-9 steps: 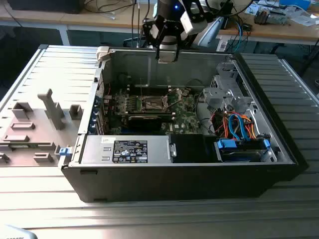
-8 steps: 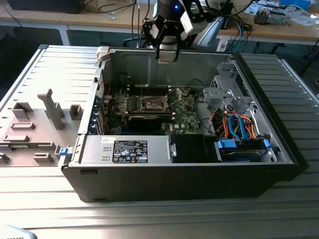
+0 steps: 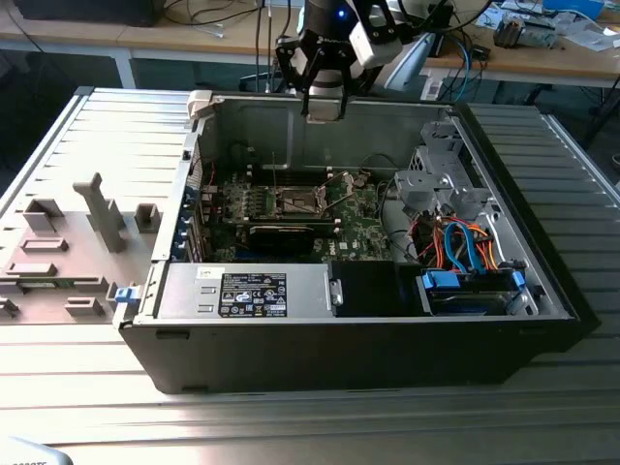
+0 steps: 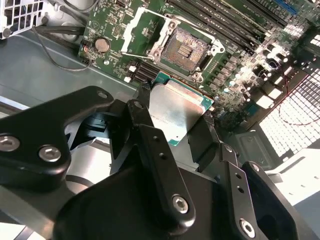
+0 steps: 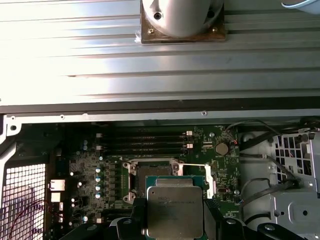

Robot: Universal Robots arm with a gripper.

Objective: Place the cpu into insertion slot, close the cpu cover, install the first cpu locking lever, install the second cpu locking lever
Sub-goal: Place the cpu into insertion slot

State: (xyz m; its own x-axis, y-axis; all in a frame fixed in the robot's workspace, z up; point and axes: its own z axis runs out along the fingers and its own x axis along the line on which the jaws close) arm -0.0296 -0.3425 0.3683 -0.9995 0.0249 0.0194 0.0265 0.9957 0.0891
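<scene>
- Grey moulded fixtures (image 3: 97, 208) stand on the ribbed metal worktop (image 3: 291, 426), well apart from the pincer (image 3: 325, 108), towards the exterior view's left.
- An open computer case (image 3: 291, 126) lies on the worktop. The pincer hangs over its open side, above the green motherboard (image 3: 358, 218).
- The pincer is closed partway onto the cpu (image 4: 177, 112). Its black fingers (image 4: 202, 140) press on two opposite edges of the chip, and the pale silver top faces both wrist cameras.
- The insertion slot (image 4: 186, 48) sits on the board beneath the pincer. It is uncovered, with its contacts showing, and the cpu is held clear above it, not touching.
- Blue and orange cables (image 3: 460, 242) lie inside the case, towards the exterior view's right of the pincer and lower down.
</scene>
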